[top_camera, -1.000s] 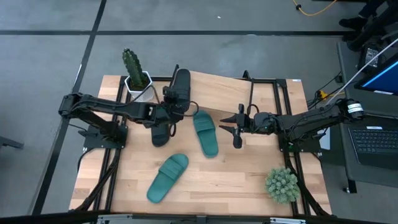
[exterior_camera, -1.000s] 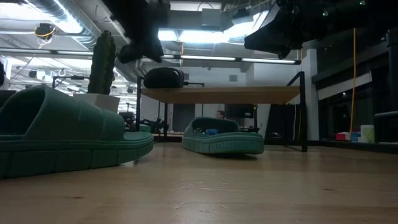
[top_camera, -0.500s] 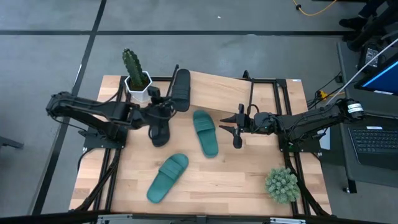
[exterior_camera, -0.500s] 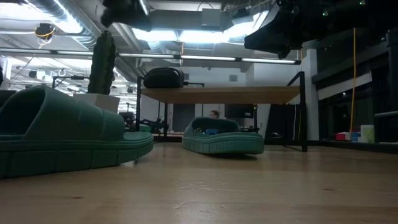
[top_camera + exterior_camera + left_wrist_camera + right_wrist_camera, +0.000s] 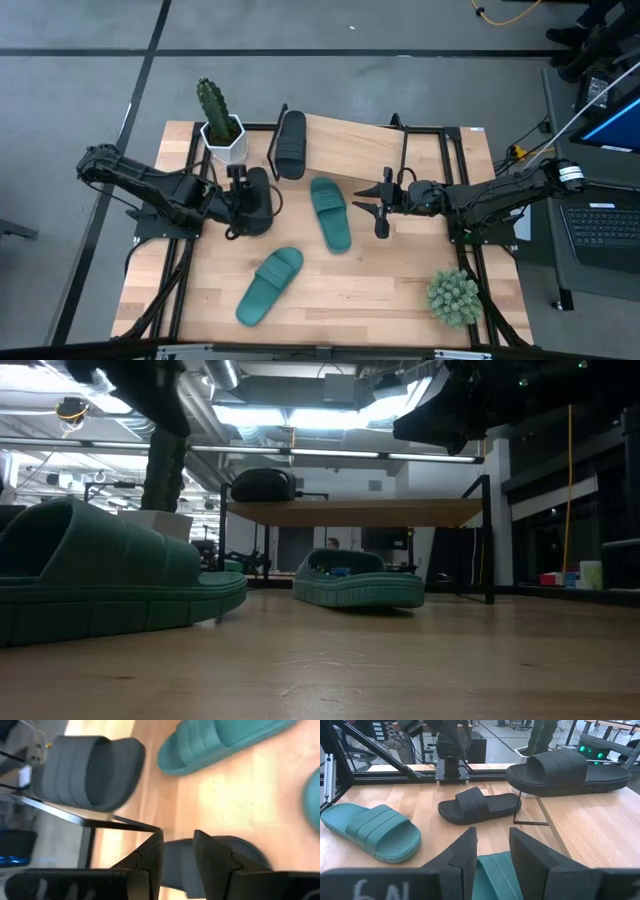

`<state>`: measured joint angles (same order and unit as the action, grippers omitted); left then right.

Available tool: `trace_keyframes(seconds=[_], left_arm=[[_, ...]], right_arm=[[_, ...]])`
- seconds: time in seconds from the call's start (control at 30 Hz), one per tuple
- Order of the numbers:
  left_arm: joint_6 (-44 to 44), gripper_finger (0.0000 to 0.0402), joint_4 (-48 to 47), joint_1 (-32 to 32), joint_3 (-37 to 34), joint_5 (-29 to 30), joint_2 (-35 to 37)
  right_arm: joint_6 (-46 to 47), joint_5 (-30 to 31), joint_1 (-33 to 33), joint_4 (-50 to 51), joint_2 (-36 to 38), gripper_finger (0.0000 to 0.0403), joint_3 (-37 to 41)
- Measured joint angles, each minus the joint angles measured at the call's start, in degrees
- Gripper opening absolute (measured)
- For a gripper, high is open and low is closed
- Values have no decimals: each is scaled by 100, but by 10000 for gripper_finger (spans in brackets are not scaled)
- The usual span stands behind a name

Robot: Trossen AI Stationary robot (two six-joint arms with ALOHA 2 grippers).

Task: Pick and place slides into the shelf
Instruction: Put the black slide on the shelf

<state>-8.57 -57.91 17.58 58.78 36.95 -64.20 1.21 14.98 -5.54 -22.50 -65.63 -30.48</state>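
Observation:
One black slide (image 5: pixel 290 143) lies sole down on the left end of the shelf (image 5: pixel 400 140), seen also as the black slide (image 5: pixel 570 770) in the right wrist view. The second black slide (image 5: pixel 263 205) lies flat on the table; my left gripper (image 5: pixel 243 200) hovers open above it, the slide (image 5: pixel 225 852) showing below its fingers. One teal slide (image 5: pixel 330 213) rests mid-table and the other teal slide (image 5: pixel 270 285) near the front. My right gripper (image 5: pixel 362 205) waits open above the table just to the right of the middle teal slide.
A potted cactus (image 5: pixel 218 120) stands at the far left corner beside the shelf. A round green plant (image 5: pixel 455 297) sits at the near right. Bare wood shows between the teal slides and the front edge.
My left gripper has drawn back from the shelf's left end toward the table's left edge, rolling its wrist as it went, and now hangs over the black slide on the table. No slide has moved.

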Motion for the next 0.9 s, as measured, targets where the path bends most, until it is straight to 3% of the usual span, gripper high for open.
trace_keyframes(seconds=[0.47,0.63,0.9], left_arm=[[-1530,100,-157,807,0,-72,-2],[-1795,100,-139,1022,-12,-466,-27],[-2165,100,127,1434,-897,-162,-33]], right_arm=[[11,-2,-4,5,0,116,0],[8,-3,-123,4,-1,116,0],[-3,-4,-496,-3,-2,116,0]])
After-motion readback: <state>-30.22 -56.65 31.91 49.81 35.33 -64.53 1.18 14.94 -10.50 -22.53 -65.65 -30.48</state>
